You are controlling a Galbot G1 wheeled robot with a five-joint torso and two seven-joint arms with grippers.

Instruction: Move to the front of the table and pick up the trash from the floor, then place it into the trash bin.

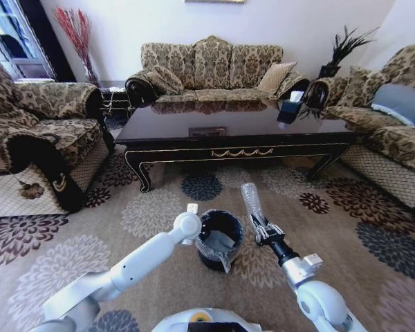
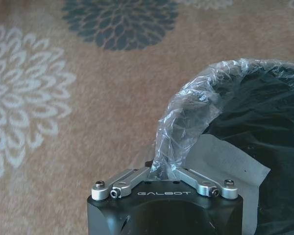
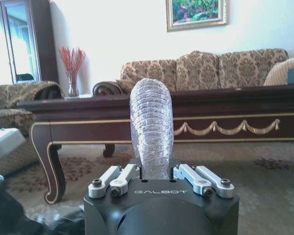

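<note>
Standing on the floor (image 1: 159, 207) in front of the table (image 1: 235, 131), just on the robot's side of it: the trash bin (image 1: 218, 238), round and black, clear liner (image 2: 196, 98) crumpled over its rim. Inside the bin, seen from the head view, a pale flat patch, perhaps a sheet of paper (image 2: 230, 161), though hard to make out for certain against the dark interior. Pinching a fold of that liner at the bin's near-left rim: the left gripper (image 2: 161, 171), fingers drawn together on the plastic, the film bunching up between them in the left wrist view. Raised just to the right of the bin, between bin and table edge: the right gripper (image 3: 154, 174), clamped on the lower end of a clear ribbed plastic bottle (image 3: 151, 127), the bottle pointing up and away from the robot toward the table, off the carpet. Crushed and ridged along its length, that bottle, with the fingers closed snugly on either side of it. On the far end of the table, to the right, a dark tissue box (image 1: 289, 111). Around the table on three sides, patterned sofas (image 1: 207, 69). Behind the left corner of the table, a vase of red stems (image 3: 72, 63).
</note>
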